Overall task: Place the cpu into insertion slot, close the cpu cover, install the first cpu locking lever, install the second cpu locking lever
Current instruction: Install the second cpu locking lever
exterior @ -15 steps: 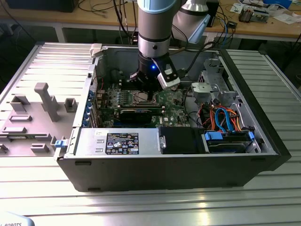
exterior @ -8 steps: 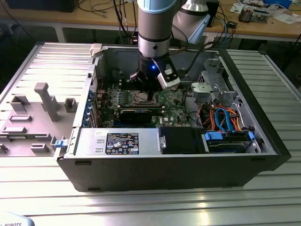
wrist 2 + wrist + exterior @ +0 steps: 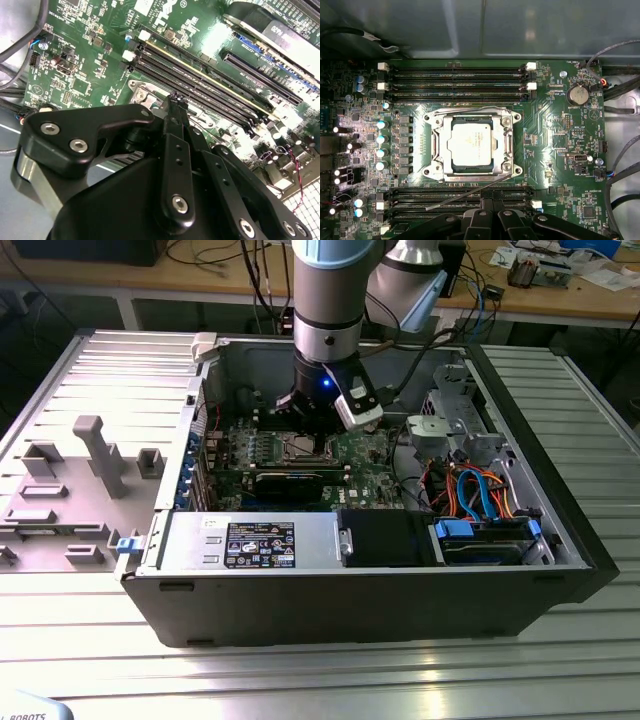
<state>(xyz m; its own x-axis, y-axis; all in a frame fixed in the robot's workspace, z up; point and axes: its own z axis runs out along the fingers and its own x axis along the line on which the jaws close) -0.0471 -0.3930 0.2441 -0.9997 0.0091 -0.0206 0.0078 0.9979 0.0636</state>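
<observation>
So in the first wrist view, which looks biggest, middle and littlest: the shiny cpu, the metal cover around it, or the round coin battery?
1. The cpu cover, the silvery frame lying closed around the chip.
2. The cpu, showing through the cover's window.
3. The round coin battery.

All three lie on the green motherboard, so this order looks trustworthy.

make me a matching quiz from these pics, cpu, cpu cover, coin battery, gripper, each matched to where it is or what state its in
Things:
1. cpu
2. cpu cover
3. coin battery
4. gripper

Places or states:
A. round, on the green board beside the memory slots
B. seated in the socket, pale metal top showing
C. lying flat around the chip
D. above the socket, among the memory slots

Pairs: 1-B, 2-C, 3-A, 4-D
</observation>
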